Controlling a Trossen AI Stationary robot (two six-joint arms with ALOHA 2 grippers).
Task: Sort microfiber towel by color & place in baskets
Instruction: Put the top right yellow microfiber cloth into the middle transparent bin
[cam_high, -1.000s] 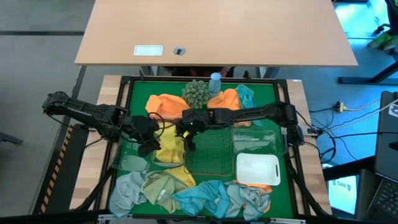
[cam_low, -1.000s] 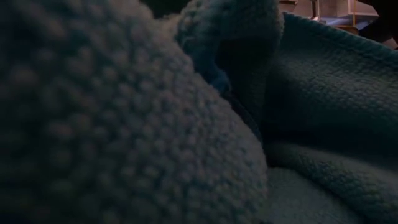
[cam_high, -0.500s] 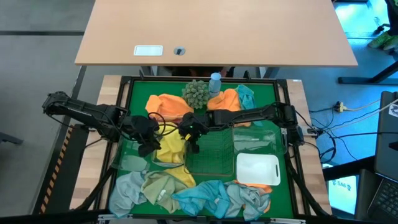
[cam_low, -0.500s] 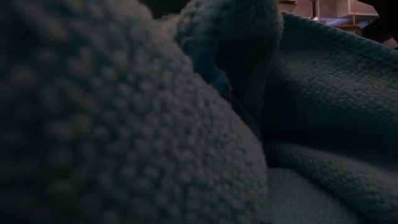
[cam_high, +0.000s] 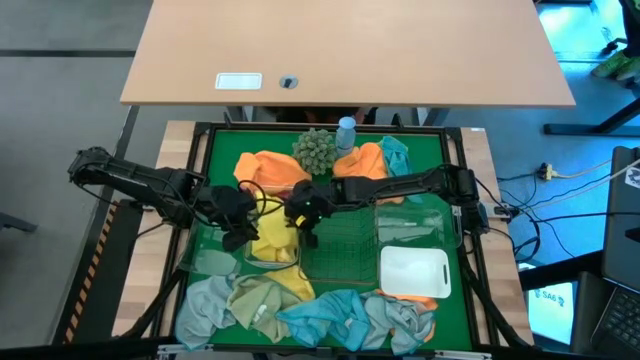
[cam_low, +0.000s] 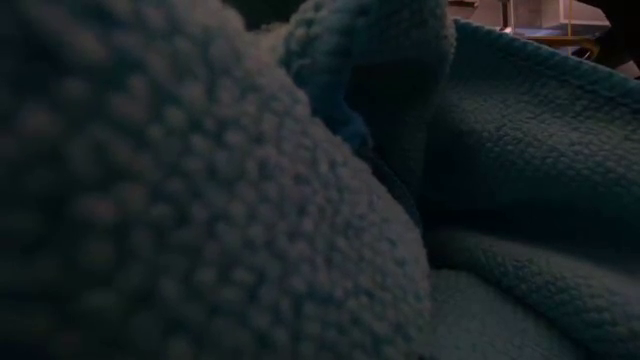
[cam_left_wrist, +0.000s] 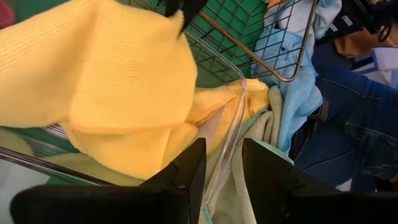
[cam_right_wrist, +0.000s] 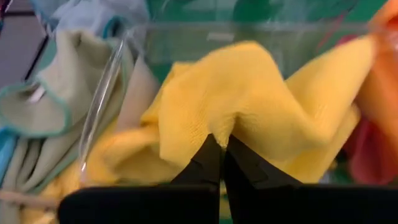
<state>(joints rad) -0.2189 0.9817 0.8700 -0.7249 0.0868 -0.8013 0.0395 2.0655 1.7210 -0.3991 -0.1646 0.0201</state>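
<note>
A yellow towel (cam_high: 272, 242) hangs from my right gripper (cam_right_wrist: 219, 149), which is shut on it above a clear bin (cam_high: 262, 262) left of the dark wire-mesh basket (cam_high: 340, 255). The towel's lower part lies inside that bin. My left gripper (cam_left_wrist: 222, 177) stands open at the bin's near corner, one finger on either side of the clear rim (cam_left_wrist: 239, 118). Orange towels (cam_high: 268, 168) and a teal one (cam_high: 395, 150) lie at the far side. Grey, green and teal towels (cam_high: 320, 310) are heaped along the near edge. My right gripper pinches a raised fold of the yellow towel (cam_right_wrist: 214, 127) between its two fingertips, slanting down from the table's right side. The towel drapes slack below the fingers, its lower part resting in the clear bin. My left gripper: I cannot tell whether its fingers touch the bin's rim.
A white bin (cam_high: 413, 270) and another clear bin (cam_high: 410, 222) stand right of the wire basket. A third clear bin (cam_high: 210, 262) sits at the left. A spiky ball (cam_high: 317, 148) and a blue bottle (cam_high: 345, 130) stand at the far edge. Towels block the low view (cam_low: 200, 200).
</note>
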